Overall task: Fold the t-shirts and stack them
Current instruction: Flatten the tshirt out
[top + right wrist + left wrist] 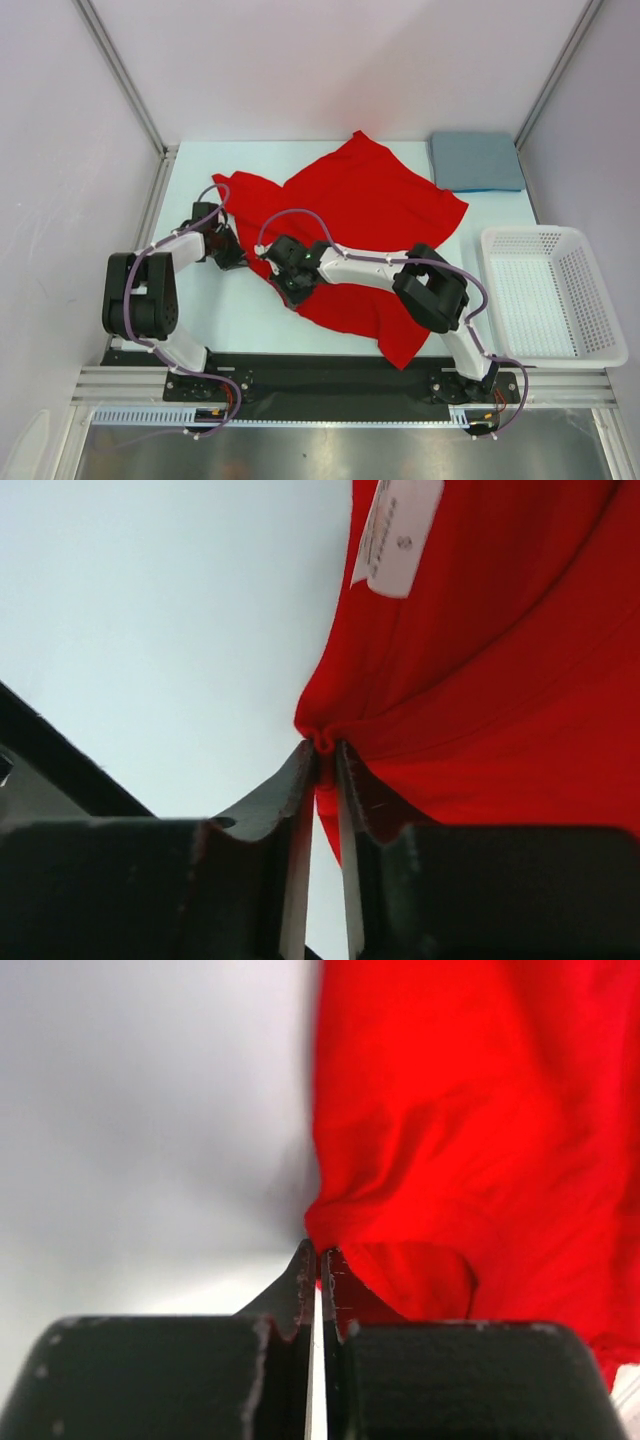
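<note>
The left end effector point(318, 1260) was closed to a sliver, its tips nipping a small bunched fold at the edge of the red t-shirt point(372, 205). The right end effector point(325, 748) was likewise drawn narrow, with a pucker of the same red cloth caught between its tips. A white neck label point(398, 535) showed on the fabric just beyond that pinch. Seen from above, both grips sat close together on the shirt's left side, the right arm reaching across the garment to get there. The red shirt lay in the middle of the tabletop point(230, 310), opened out but rumpled and skewed. One corner pointed to the far side and another trailed toward the near right, beside the right arm's base. No fold appeared to have been made in it yet. At the far right corner the blue t-shirt point(477, 162) lay as a neat, flat square, apart from the red one, so that half of the job looked done. By my reading the red shirt was yet to be folded and placed on the blue one. The white mesh basket point(545, 236) stood at the right with nothing visible inside.
</note>
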Robot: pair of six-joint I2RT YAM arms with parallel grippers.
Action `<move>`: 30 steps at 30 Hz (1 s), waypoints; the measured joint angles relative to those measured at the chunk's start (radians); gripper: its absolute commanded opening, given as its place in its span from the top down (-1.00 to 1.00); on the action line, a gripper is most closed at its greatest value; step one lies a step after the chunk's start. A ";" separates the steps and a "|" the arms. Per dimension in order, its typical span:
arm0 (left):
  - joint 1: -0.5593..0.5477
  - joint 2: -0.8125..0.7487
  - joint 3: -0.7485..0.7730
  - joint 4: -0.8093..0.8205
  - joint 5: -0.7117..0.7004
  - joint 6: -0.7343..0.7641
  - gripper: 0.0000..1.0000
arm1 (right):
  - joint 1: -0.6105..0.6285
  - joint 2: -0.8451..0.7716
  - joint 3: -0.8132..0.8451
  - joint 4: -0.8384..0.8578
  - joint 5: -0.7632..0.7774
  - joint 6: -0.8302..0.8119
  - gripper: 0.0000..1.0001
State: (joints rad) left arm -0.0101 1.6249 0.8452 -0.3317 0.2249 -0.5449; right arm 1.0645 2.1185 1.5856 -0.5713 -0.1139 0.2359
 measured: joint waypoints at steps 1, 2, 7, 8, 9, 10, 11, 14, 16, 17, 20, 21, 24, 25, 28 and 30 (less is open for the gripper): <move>0.014 0.000 0.000 0.000 0.000 0.002 1.00 | 0.005 0.000 0.002 0.000 -0.008 0.000 0.85; 0.033 0.000 0.000 -0.001 -0.001 0.005 0.99 | 0.009 0.000 0.005 0.000 -0.017 0.002 0.91; 0.134 -0.029 0.000 -0.052 -0.013 0.043 0.99 | 0.031 0.005 0.054 0.012 -0.116 0.029 1.00; 0.159 -0.039 0.001 -0.070 -0.016 0.058 0.99 | 0.035 0.010 0.076 0.015 -0.138 0.037 1.00; 0.178 -0.049 0.002 -0.084 -0.022 0.068 0.99 | 0.040 0.017 0.104 0.020 -0.161 0.047 1.00; 0.202 -0.060 0.005 -0.103 -0.033 0.083 0.99 | 0.043 0.031 0.146 0.022 -0.190 0.060 1.00; 0.224 -0.071 0.009 -0.122 -0.042 0.098 0.99 | 0.049 0.037 0.166 0.028 -0.204 0.065 1.00; 0.288 -0.103 0.023 -0.166 -0.069 0.139 0.99 | 0.067 0.092 0.278 0.033 -0.272 0.105 1.00; 0.331 -0.120 0.035 -0.192 -0.092 0.166 0.99 | 0.081 0.149 0.360 0.043 -0.311 0.134 1.00; 0.349 -0.122 0.043 -0.203 -0.103 0.177 0.99 | 0.086 0.171 0.392 0.045 -0.325 0.147 1.00; 0.397 -0.121 0.074 -0.226 -0.135 0.203 0.98 | 0.099 0.276 0.520 0.045 -0.375 0.203 0.72; 0.413 -0.116 0.092 -0.233 -0.143 0.210 0.74 | 0.100 0.314 0.566 0.044 -0.385 0.222 0.61; 0.433 -0.056 0.167 -0.249 -0.153 0.235 0.23 | 0.100 0.380 0.652 0.017 -0.410 0.251 0.31; 0.435 -0.040 0.186 -0.246 -0.155 0.237 0.13 | 0.098 0.386 0.657 0.007 -0.418 0.258 0.24; 0.435 -0.034 0.199 -0.241 -0.169 0.237 -0.25 | 0.076 0.365 0.631 -0.028 -0.418 0.257 0.14; 0.435 -0.055 0.195 -0.249 -0.175 0.230 -0.31 | 0.047 0.315 0.573 -0.060 -0.400 0.239 0.01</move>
State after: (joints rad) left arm 0.4252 1.5696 1.0397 -0.5808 0.0498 -0.3149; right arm 1.1110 2.4340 2.1590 -0.6315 -0.5140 0.4751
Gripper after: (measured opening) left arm 0.629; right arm 0.443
